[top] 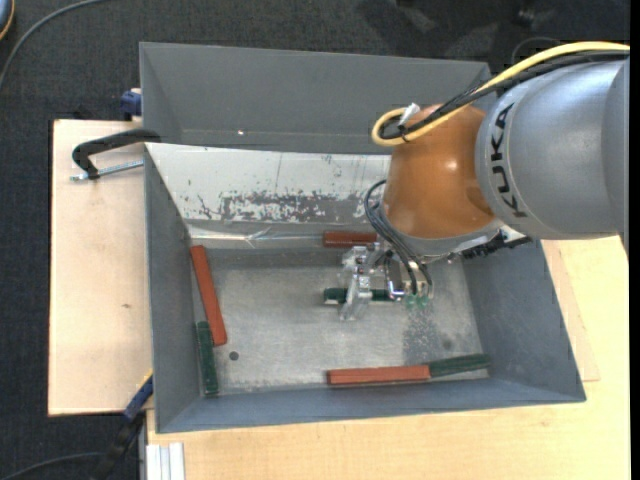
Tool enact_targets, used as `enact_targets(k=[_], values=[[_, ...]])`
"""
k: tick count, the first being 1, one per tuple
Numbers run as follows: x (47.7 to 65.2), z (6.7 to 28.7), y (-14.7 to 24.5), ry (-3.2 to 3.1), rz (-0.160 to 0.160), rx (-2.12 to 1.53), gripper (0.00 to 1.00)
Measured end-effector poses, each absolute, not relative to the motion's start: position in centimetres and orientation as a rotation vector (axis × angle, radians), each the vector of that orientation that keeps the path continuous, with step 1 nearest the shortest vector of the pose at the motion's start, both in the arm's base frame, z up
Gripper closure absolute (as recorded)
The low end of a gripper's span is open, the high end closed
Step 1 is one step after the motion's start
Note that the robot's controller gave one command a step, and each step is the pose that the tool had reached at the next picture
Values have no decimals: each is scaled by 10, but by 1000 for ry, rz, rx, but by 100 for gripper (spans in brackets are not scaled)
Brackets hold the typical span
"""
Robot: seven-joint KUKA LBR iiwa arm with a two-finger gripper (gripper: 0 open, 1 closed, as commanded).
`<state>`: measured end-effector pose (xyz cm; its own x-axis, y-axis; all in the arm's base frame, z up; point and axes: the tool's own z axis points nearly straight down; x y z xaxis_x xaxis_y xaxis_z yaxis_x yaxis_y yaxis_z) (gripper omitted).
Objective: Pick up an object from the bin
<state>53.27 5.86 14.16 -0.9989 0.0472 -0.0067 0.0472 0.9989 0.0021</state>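
My gripper (pixel 357 288) hangs low over the middle of the bin floor, just under the arm's orange cover. A small dark green piece (pixel 333 295) shows at its left side; I cannot tell whether it is held or lies on the floor. A short red stick (pixel 349 238) lies just behind the gripper, along the back wall. A longer red stick (pixel 378 375) lies along the front wall, with a dark green stick (pixel 460 367) at its right end.
Against the left wall lie another red stick (pixel 205 293) and, in front of it, a dark green stick (pixel 207 358). A small dark speck (pixel 233 357) sits on the floor near them. The arm covers the bin's back right part.
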Motion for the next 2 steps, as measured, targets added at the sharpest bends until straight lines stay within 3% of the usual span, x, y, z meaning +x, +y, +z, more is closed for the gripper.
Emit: enact_targets(k=[1,2], values=[[535,188,59,3129,4,74,100],[537,202,59,3132,3,74,100]])
